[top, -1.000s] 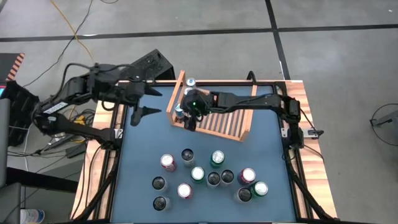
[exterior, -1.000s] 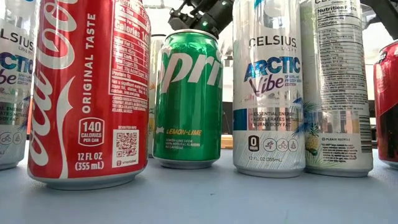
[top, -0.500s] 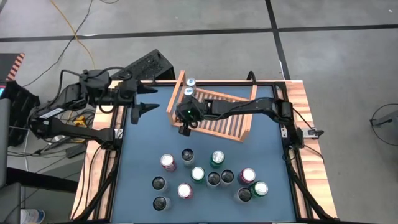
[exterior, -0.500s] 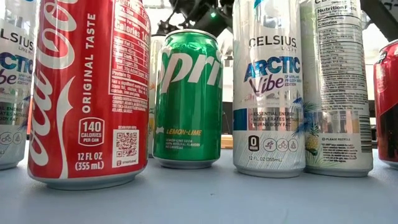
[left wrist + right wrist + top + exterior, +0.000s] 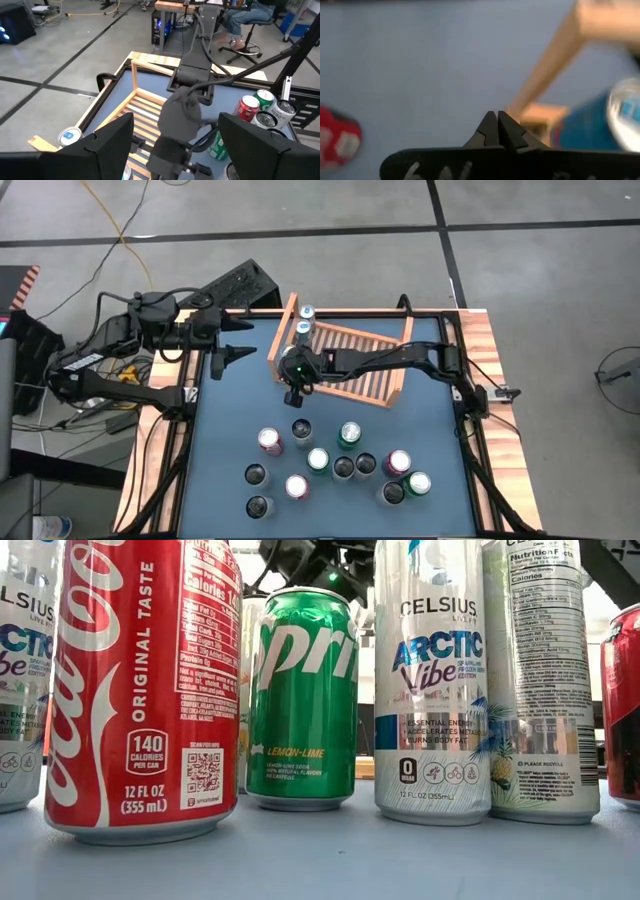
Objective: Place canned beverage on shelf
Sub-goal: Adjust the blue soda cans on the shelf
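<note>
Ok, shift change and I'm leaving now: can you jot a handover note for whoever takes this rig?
Right gripper: shut, empty, at the shelf's front left corner.
Left gripper: open, empty, waiting over the table's left edge.
Done: three cans stand in the shelf's left row.
Left: twelve cans wait on the blue table, none gripped yet.

A seated person (image 5: 245, 17) on a wheeled stool; yellow cable (image 5: 125, 220) across the floor
</note>
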